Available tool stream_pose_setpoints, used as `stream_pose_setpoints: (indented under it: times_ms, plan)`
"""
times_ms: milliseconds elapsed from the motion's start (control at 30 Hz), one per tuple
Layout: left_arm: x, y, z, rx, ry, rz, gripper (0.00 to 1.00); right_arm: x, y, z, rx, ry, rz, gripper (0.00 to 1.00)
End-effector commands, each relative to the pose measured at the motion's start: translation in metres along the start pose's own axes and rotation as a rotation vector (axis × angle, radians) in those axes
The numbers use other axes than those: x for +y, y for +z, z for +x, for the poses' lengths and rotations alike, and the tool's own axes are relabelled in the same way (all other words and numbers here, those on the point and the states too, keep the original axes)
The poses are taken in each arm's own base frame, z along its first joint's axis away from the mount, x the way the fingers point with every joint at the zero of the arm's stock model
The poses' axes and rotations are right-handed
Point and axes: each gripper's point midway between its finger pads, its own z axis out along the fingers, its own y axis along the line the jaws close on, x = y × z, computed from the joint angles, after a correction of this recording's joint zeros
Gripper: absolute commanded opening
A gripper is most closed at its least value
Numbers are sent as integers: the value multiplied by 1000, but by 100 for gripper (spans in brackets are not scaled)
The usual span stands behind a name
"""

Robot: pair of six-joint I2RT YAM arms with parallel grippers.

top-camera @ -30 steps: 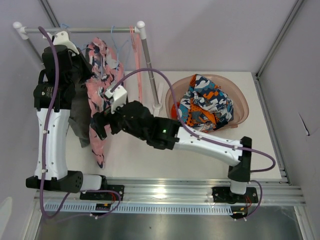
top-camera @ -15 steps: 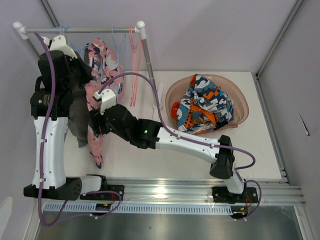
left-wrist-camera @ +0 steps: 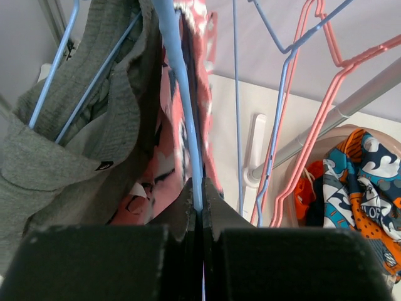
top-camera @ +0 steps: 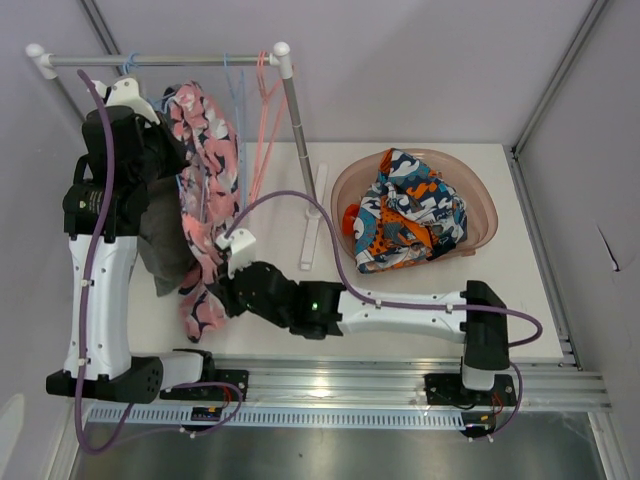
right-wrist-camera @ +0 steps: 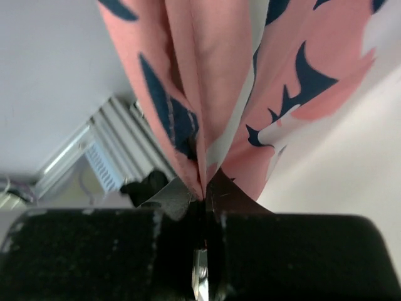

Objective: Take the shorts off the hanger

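Observation:
The pink shorts with navy and white marks hang from a blue hanger on the rail at the back left. My left gripper is shut on the hanger's blue wire, just below the shorts' waist; in the top view it sits left of the shorts. My right gripper is shut on a fold at the lower end of the shorts. From above, it is at the garment's lower end, near the table's front left.
A grey garment hangs on another blue hanger left of the shorts. Empty blue and pink hangers hang to the right on the rail. The rack's upright stands mid-table. A pink basin holds patterned clothes at the right.
My right gripper moved toward the table's near edge along the shorts and went from open to shut on their lower end. The shorts still hang about as long as before. The left gripper kept its hold.

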Motion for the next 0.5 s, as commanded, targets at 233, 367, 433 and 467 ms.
stream_pose_setpoints:
  times_ms: [233, 367, 433, 467]
  plan:
    - [-5, -13, -57, -196, -11, -4, 0, 26, -48, 44, 59, 29, 10, 0]
    - [-6, -21, -57, -195, -15, 9, 0, 23, -33, 32, 31, 17, 23, 0]
    - [-9, -25, -52, -184, -24, 28, 0, 15, -20, 21, 9, 18, 33, 0]
    - [-9, -30, -48, -180, -26, 38, 0, 15, -11, 14, -4, 10, 33, 0]
